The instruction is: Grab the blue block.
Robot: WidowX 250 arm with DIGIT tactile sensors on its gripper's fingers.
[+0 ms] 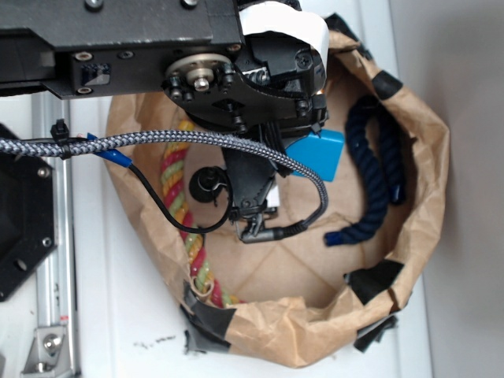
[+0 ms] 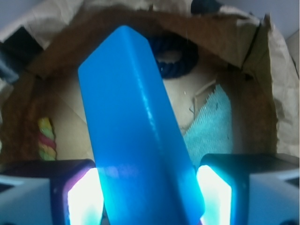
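White tabletop (image 1: 118, 331) carries a brown paper bag (image 1: 417, 126) rolled down into a shallow nest, its rim patched with black tape (image 1: 374, 282). Inside that nest, counted: one blue block (image 2: 136, 140), one navy rope (image 1: 378, 169), one multicoloured rope (image 1: 177, 197) in red, yellow and green, and one teal cloth (image 2: 211, 124), which shows only in the wrist view.

The block lies toward the middle of the nest, between the two ropes, with the navy rope beyond its far end and the cloth just beside it. In the wrist view it stands between the gripper (image 2: 150, 197) pads, one lit pad on either side of its near end. The pads look pressed to its sides, so the gripper appears closed on the block, though the contact line itself is washed out by glare.

The step in hand reads as the grasp itself, probably just secured. Next would come a straight lift out of the nest, kept slow, because the slab looks smooth and is held near one end, so it could pivot or slip.
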